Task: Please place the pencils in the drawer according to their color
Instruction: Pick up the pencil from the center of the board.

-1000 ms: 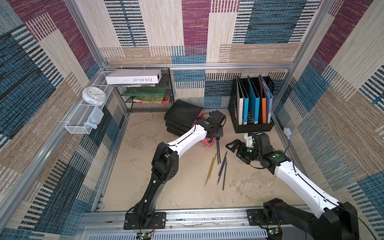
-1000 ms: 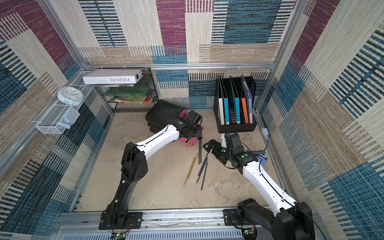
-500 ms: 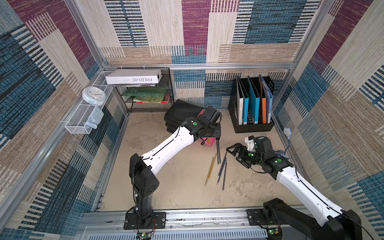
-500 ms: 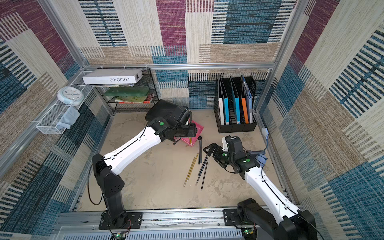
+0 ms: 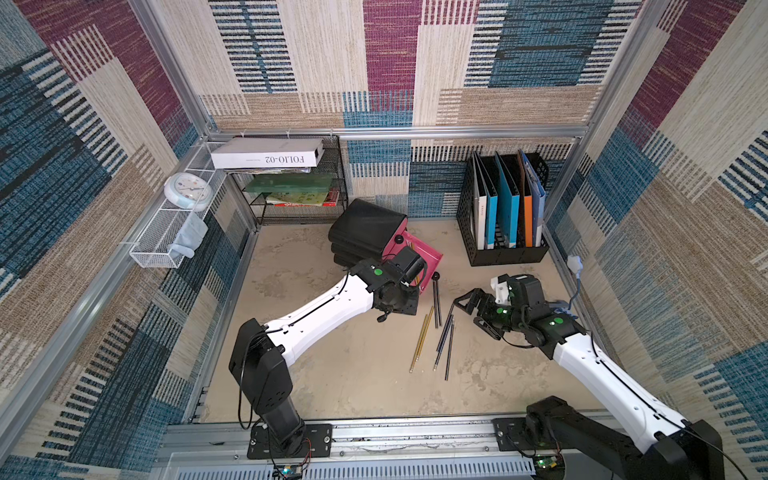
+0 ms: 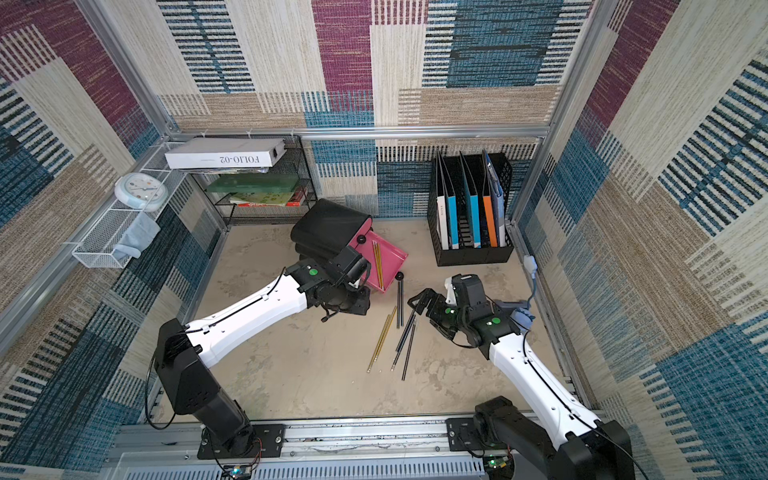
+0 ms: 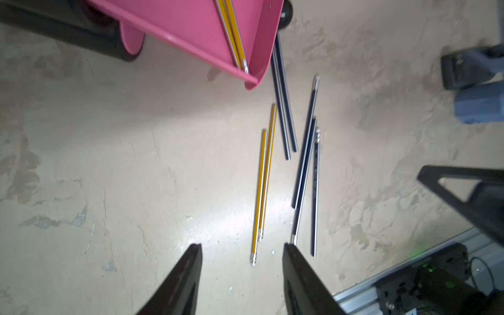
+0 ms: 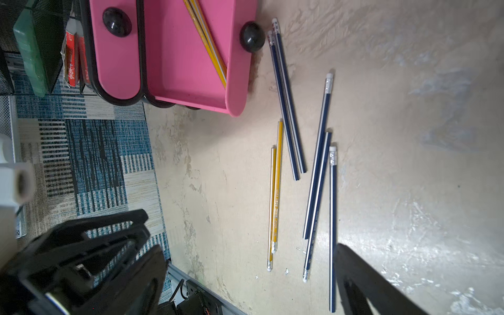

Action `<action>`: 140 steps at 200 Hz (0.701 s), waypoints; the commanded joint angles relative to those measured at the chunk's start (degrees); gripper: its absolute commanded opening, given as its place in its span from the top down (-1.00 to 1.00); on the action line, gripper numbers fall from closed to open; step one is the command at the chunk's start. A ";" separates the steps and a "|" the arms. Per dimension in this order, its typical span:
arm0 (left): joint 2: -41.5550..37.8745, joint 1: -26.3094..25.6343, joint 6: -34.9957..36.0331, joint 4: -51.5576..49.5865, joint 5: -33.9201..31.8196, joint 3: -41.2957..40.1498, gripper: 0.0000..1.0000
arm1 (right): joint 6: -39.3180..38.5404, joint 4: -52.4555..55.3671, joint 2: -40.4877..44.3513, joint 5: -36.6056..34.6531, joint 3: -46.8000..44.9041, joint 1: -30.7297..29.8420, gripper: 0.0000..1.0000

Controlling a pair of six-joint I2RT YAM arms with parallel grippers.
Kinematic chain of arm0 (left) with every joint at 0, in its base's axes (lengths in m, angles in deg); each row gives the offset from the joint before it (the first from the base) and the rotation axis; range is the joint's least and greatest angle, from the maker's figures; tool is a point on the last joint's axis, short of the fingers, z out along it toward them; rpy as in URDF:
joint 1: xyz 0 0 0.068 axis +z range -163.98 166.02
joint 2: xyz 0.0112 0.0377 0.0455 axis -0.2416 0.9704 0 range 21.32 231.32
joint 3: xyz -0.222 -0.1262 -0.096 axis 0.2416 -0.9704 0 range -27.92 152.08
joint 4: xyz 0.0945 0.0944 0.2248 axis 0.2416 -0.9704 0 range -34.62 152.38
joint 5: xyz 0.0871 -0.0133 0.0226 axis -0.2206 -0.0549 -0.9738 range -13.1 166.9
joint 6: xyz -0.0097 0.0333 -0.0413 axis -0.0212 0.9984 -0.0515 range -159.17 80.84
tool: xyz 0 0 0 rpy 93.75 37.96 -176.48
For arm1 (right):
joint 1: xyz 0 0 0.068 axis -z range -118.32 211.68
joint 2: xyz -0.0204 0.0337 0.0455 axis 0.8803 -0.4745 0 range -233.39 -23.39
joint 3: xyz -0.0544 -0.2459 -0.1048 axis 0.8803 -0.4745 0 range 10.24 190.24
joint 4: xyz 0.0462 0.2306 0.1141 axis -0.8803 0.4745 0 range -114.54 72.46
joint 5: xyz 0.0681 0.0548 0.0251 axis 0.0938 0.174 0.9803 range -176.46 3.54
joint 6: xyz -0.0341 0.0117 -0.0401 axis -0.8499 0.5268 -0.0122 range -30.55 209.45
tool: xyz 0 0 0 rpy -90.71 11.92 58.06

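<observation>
Left gripper (image 7: pixel 242 246) and right gripper (image 5: pixel 470 311) both hang empty, jaws apart. Two yellow pencils (image 8: pixel 208 43) lie in the pink drawer (image 8: pixel 185 81); two more and five navy pencils (image 8: pixel 314 177) lie on the table (image 8: pixel 409 163).

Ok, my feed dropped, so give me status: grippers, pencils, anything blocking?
Left gripper open, empty; right gripper open, empty. Yellow pencils in pink drawer; two yellow, five blue on table. Nothing blocking them.

A pink drawer (image 8: pixel 185 68), yellow pencils (image 8: pixel 277 177) and silver-striped navy pencils (image 8: pixel 286 109) show.
</observation>
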 commanded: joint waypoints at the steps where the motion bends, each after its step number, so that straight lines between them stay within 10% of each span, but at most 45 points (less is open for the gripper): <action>1: 0.42 -1.08 2.47 1.08 1.65 -3.04 -0.03 | 0.63 2.33 -0.74 -2.47 2.71 -0.05 -0.99; 72: 4.78 -4.11 6.03 2.88 2.30 -7.61 0.02 | -2.62 13.08 -7.85 -1.97 16.97 -0.05 -0.99; 140: 5.93 -7.49 7.12 3.98 4.81 -10.24 0.05 | -0.28 11.76 -5.31 -1.57 12.45 -0.05 -0.99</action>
